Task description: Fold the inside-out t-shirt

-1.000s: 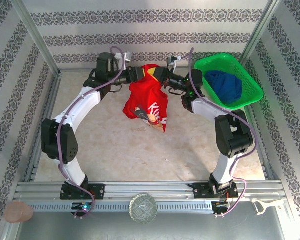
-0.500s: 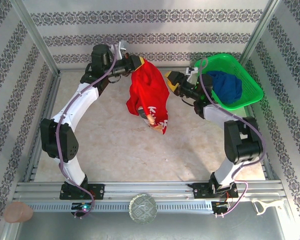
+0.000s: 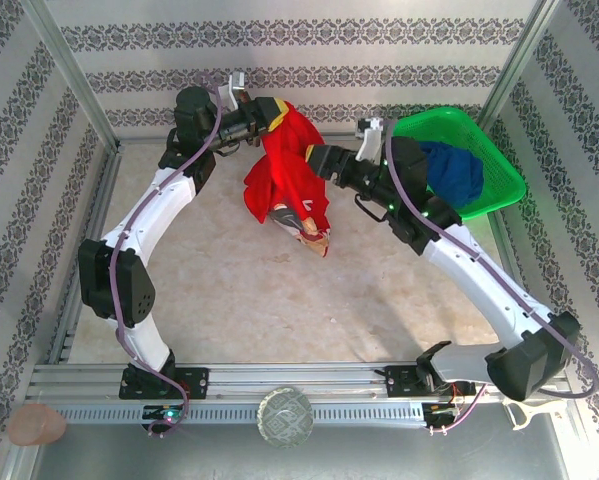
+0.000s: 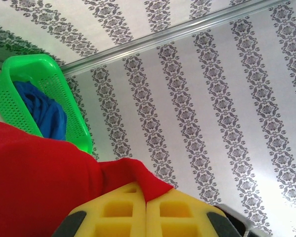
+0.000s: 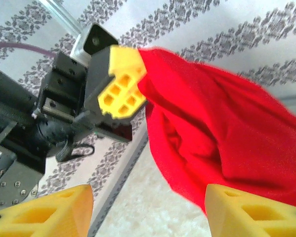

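Note:
The inside-out t-shirt [image 3: 294, 180] is bright red and hangs bunched from my left gripper [image 3: 271, 110], near the back wall. Its lower end [image 3: 317, 240] trails on the table. In the left wrist view the yellow fingers [image 4: 119, 212] of the left gripper [image 4: 147, 195] are pressed together on a fold of the t-shirt [image 4: 34, 173]. My right gripper [image 3: 314, 160] stands open just right of the hanging cloth. In the right wrist view the right gripper [image 5: 148, 207] has wide-apart jaws, and the t-shirt [image 5: 222, 133] hangs just beyond the right finger, below the left gripper [image 5: 120, 81].
A green basket [image 3: 499, 165] at the back right holds a dark blue garment [image 3: 449, 170]; the basket [image 4: 19, 84] is also in the left wrist view. The beige table [image 3: 279, 300] lies below. Patterned walls and metal rails enclose the back and sides.
My right gripper let go of the shirt, opened, drew back right, then reached in toward the cloth again. The left gripper closed on the shirt and lifted it toward the back wall.

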Robot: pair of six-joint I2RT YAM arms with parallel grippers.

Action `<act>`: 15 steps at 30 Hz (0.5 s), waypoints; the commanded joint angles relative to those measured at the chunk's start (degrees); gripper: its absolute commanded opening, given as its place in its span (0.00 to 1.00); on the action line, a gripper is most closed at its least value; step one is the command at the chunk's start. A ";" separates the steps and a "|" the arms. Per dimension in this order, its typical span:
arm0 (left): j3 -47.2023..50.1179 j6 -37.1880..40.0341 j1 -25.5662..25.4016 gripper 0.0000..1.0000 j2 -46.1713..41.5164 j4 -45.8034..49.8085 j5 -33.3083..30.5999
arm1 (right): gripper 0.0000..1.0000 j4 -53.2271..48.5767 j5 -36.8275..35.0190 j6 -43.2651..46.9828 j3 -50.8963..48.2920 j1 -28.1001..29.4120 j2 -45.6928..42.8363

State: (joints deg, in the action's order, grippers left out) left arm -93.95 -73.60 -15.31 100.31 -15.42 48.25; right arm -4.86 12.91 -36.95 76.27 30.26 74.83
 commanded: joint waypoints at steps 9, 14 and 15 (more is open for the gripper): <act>-0.30 -1.37 -0.84 0.00 -3.02 -5.17 1.96 | 0.37 -16.65 -4.47 12.26 23.34 -1.09 21.92; -5.09 2.94 3.54 0.00 0.10 1.67 0.98 | 0.00 -19.58 3.83 11.17 34.15 -5.14 23.79; -7.15 2.02 5.31 0.00 1.42 1.43 0.46 | 0.00 -20.20 7.48 9.85 38.14 -6.05 23.79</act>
State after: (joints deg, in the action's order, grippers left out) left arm -95.13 -73.32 -14.24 100.84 -13.10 49.52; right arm -23.29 12.86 -26.59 104.81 26.74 100.97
